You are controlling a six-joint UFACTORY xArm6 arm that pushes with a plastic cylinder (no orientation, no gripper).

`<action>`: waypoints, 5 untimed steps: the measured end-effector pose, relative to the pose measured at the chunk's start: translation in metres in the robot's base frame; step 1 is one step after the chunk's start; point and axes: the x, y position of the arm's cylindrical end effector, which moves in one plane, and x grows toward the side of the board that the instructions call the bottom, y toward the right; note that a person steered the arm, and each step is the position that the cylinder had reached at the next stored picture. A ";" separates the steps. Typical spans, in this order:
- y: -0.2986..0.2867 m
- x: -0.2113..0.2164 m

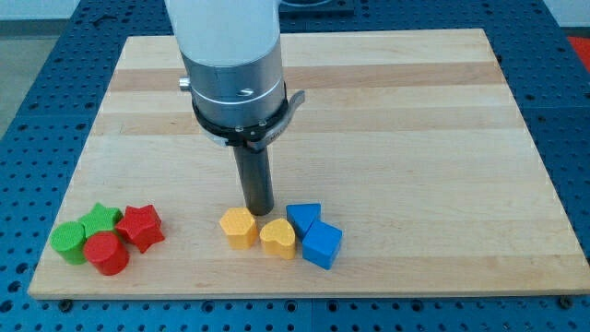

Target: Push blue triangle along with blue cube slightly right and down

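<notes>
The blue triangle point(303, 219) lies near the board's bottom edge, a little right of centre. The blue cube point(322, 245) touches it on its lower right. My tip point(258, 211) is the lower end of the dark rod, just left of the blue triangle and above the gap between two yellow blocks. It stands a short way from the triangle and does not touch it. A yellow heart point(277, 238) sits against the blue pair on their left. A second yellow block point(240, 227) lies left of that.
At the bottom left is a cluster: a green star point(101, 220), a green cylinder point(68, 240), a red star point(140, 226) and a red cylinder point(107, 253). The wooden board point(415, 111) ends just below the blocks. The arm's white body point(230, 65) hangs over the board's upper middle.
</notes>
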 end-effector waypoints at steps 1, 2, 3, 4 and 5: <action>0.024 0.004; 0.055 0.006; 0.087 0.006; 0.110 0.006; 0.132 0.009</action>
